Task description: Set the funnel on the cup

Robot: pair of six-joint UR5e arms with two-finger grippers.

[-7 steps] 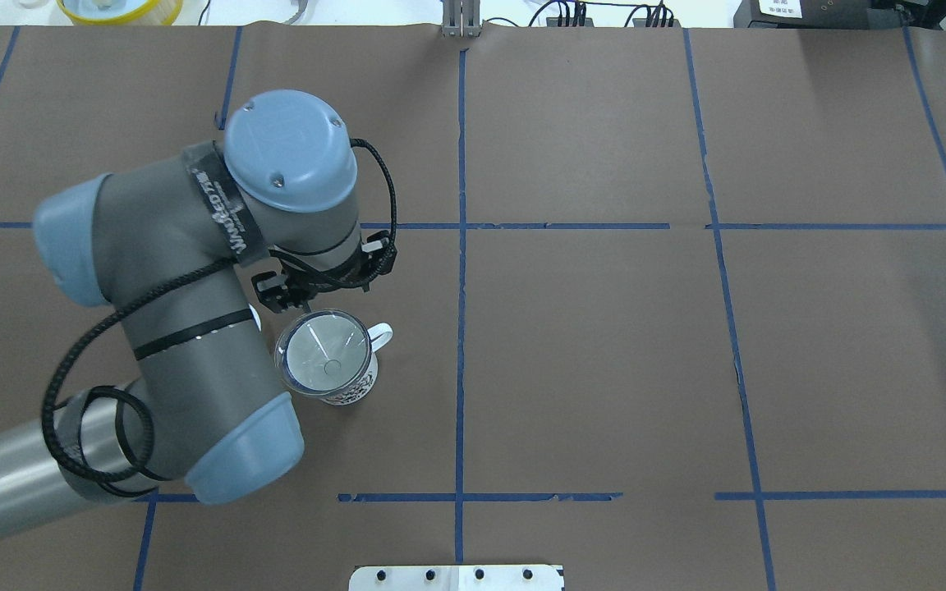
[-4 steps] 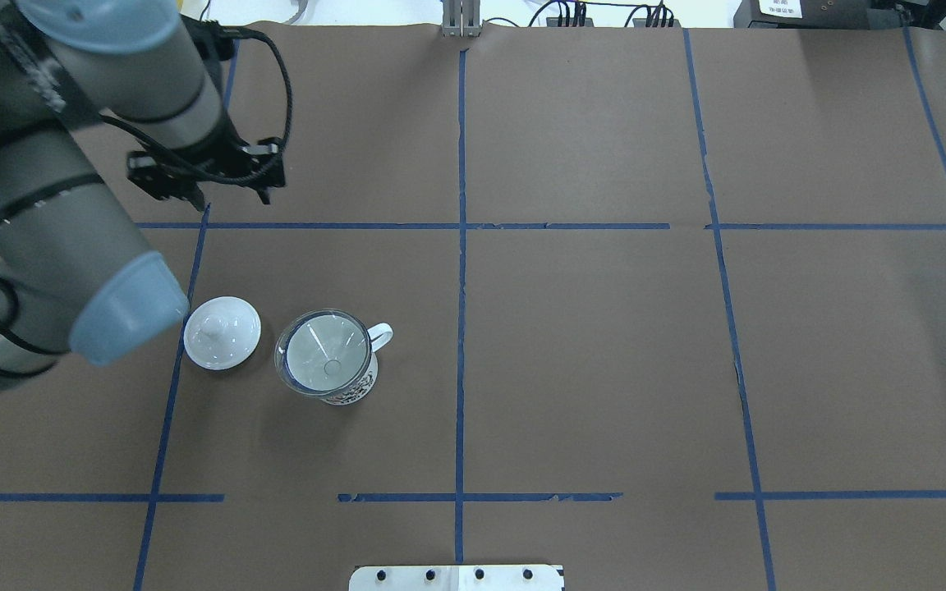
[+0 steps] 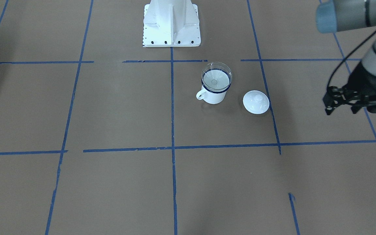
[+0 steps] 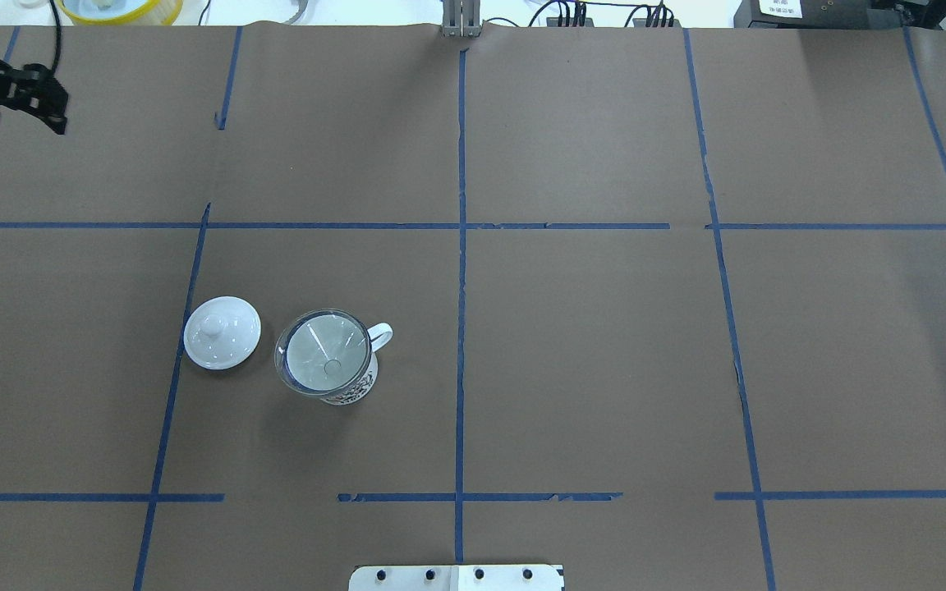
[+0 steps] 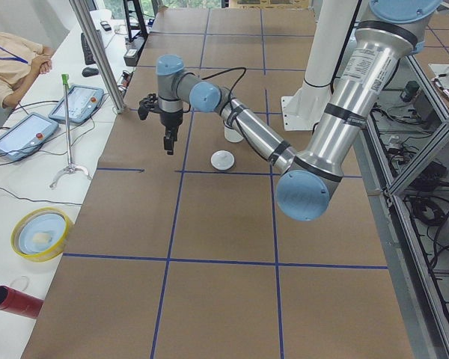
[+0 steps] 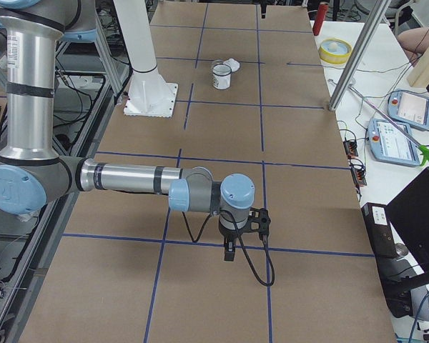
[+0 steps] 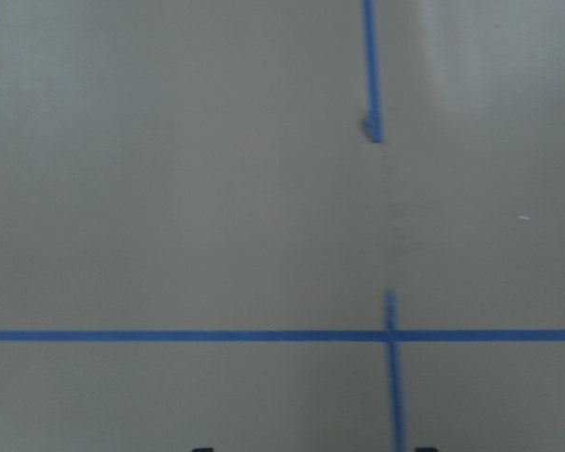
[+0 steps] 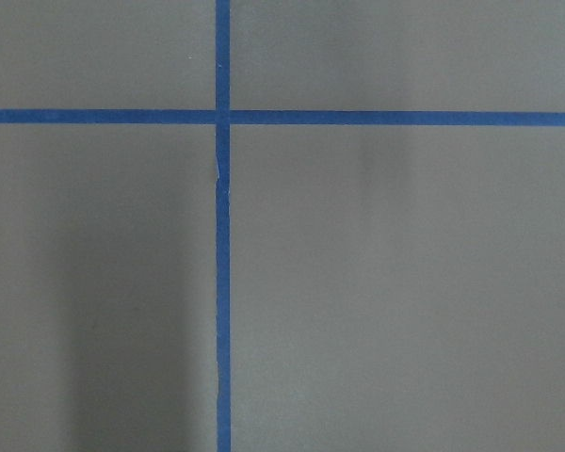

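The clear funnel (image 4: 323, 359) sits upright in the mouth of the white mug, the cup (image 4: 351, 389), left of the table's middle. Its handle points right in the overhead view. In the front view the funnel (image 3: 216, 77) rests on the cup's (image 3: 212, 96) blue rim. My left gripper (image 4: 23, 123) is open and empty at the far left edge, well away from the cup, and it also shows in the front view (image 3: 341, 111). My right gripper (image 6: 230, 254) shows only in the right side view, over bare table, and it is open and empty.
A round white knobbed lid (image 4: 222, 332) lies on the table just left of the cup. The robot's white base (image 3: 171, 23) stands behind the cup. A yellow bowl (image 4: 120, 8) and teach pendants (image 5: 78, 103) lie off the table's far edge.
My left arm has pulled away from beside the cup to the far left edge, uncovering the white lid. The funnel stays on the cup.
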